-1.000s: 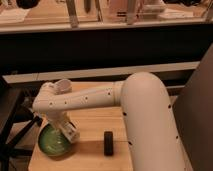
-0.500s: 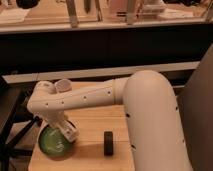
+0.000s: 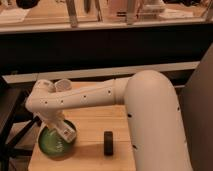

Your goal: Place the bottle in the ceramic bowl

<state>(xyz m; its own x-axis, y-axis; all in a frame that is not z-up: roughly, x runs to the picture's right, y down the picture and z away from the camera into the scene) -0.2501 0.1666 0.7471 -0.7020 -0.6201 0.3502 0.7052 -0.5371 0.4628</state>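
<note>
A green ceramic bowl (image 3: 54, 144) sits on the wooden table (image 3: 92, 125) at the front left. My white arm (image 3: 100, 95) reaches from the right across the table. Its gripper (image 3: 63, 131) hangs just over the bowl's right rim, pointing down into it. A small dark upright object (image 3: 108, 142) stands on the table to the right of the bowl, apart from the gripper; it may be the bottle. I see nothing distinct in the gripper, and the wrist hides part of the bowl.
A dark shelf front and a pale ledge (image 3: 125, 70) run behind the table. A dark metal frame (image 3: 12, 130) stands left of the table. The arm's big white shoulder (image 3: 155, 125) covers the table's right side.
The gripper and forearm have shifted slightly left over the bowl. The dark object has not moved.
</note>
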